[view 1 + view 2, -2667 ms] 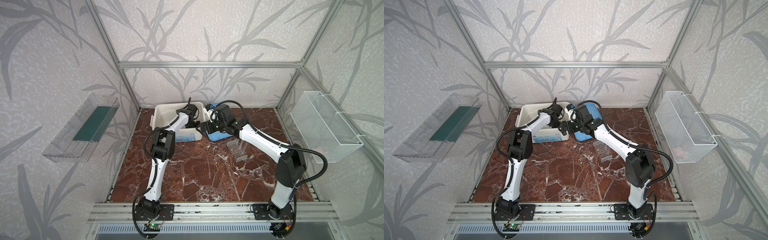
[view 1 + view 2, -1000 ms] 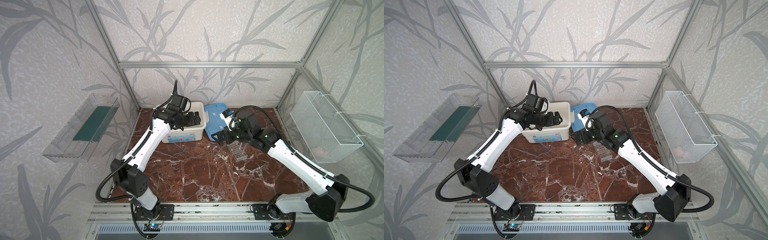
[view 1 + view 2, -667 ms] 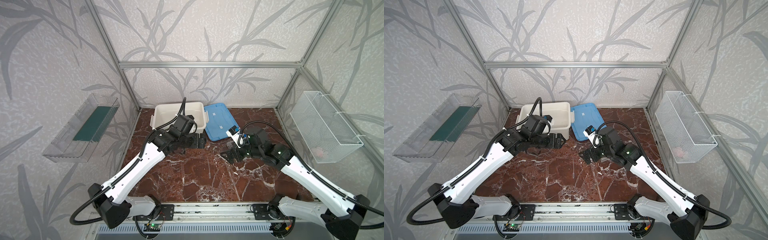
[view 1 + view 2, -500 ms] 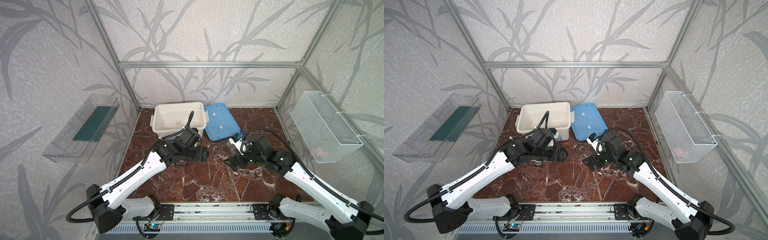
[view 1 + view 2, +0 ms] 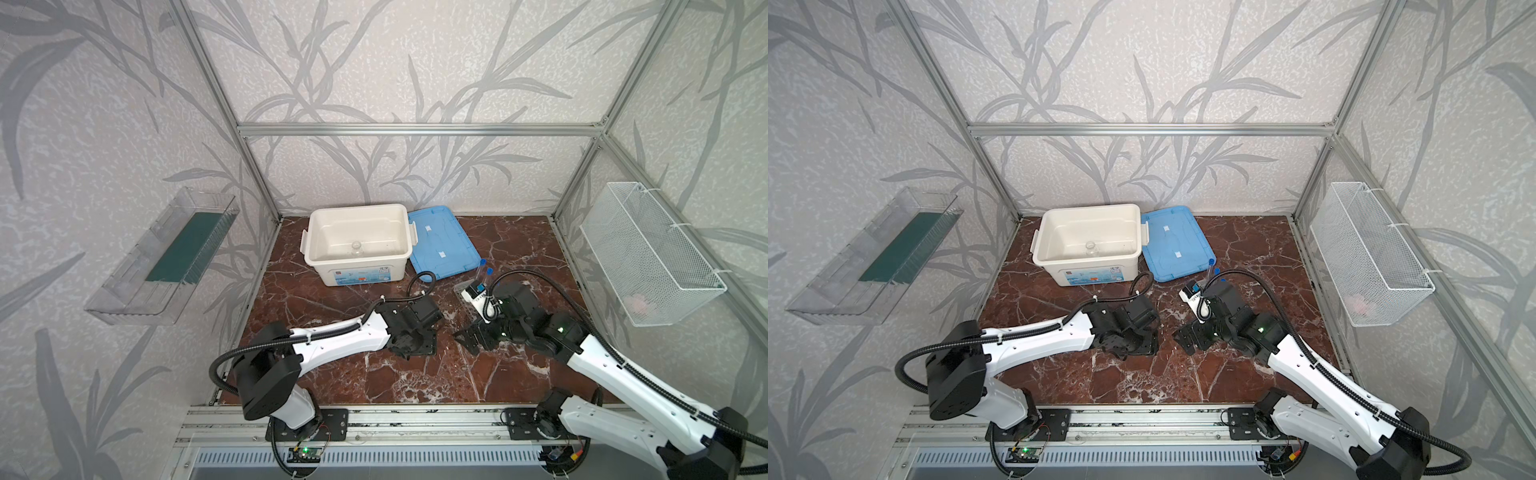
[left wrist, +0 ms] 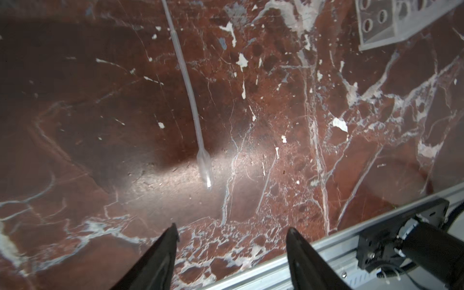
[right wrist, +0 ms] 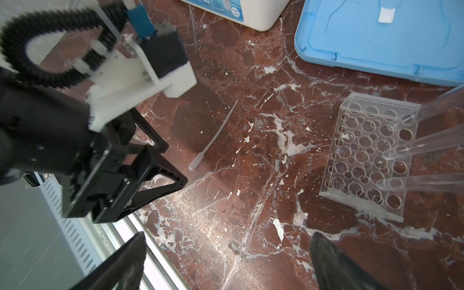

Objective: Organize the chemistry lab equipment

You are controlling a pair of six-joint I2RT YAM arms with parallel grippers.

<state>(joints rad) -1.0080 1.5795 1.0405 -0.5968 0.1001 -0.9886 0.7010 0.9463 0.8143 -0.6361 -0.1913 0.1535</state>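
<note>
On marble top (image 6: 75,105) ahead of left claw (image 6: 231,234) | 1 dropper (image 6: 193,108) lying flat (bulb end nearest) | claw part-open, empty

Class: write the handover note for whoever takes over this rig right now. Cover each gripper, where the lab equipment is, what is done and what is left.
Left gripper: jaws apart, empty, above the marble table near the dropper.
Right gripper: jaws wide, empty.
Three test tubes sit in the clear rack. The small glass jar is in the white tub. The blue lid lies beside the tub.
Done: tubes racked, jar in tub.
Left: probably the dropper, lying loose on the table; the tub is uncovered.
</note>
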